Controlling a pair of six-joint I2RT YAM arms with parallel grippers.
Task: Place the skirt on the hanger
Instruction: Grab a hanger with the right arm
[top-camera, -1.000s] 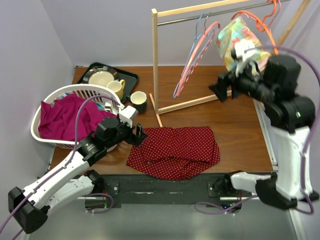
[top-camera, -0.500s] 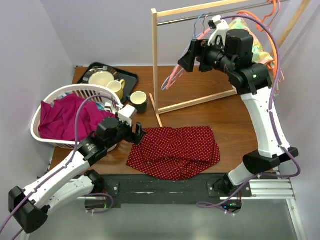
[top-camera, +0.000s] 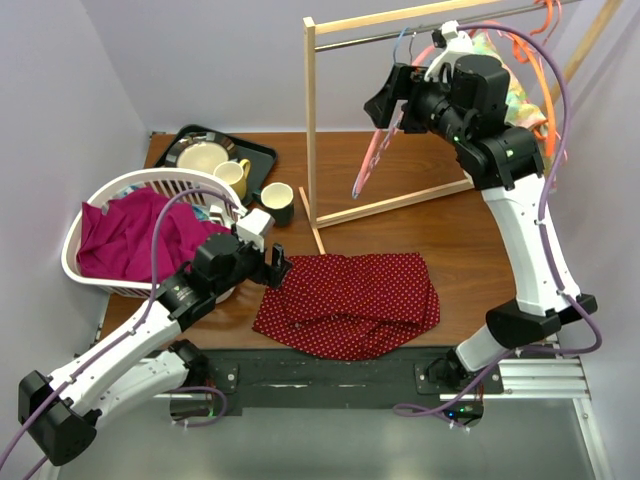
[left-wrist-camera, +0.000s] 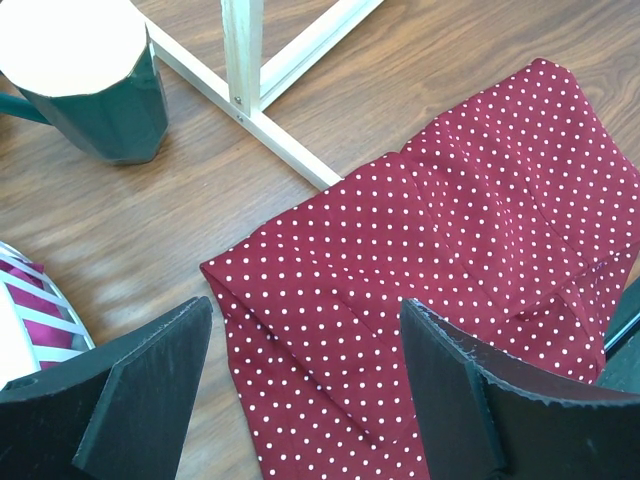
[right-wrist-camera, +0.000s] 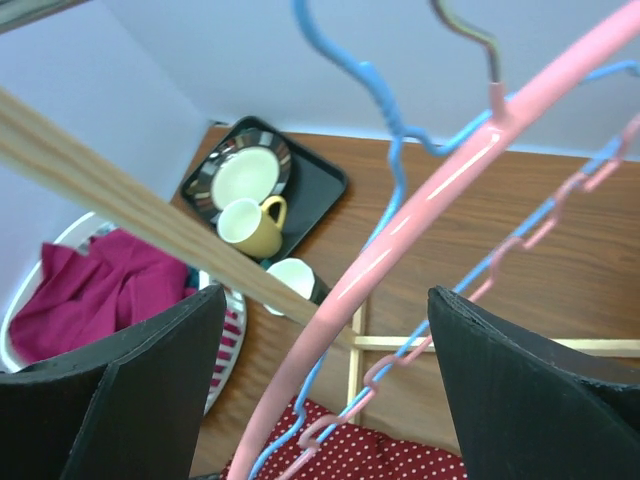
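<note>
One skirt (top-camera: 350, 303) is found flat on the table (top-camera: 470, 250), under the wide left jaws. Two hangers, one pink hanger (right-wrist-camera: 460, 155) and one blue hanger (right-wrist-camera: 392, 160), are noted ungripped between the wide right jaws.

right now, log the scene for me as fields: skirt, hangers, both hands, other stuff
skirt: red with white dots, lying flat on the table, not on any hanger
hangers: pink hanger and blue hanger hang on the wooden rack
left hand: open, above the skirt's left corner
right hand: open, one finger on each side of the pink hanger
other: basket holding magenta cloth; green cup
</note>
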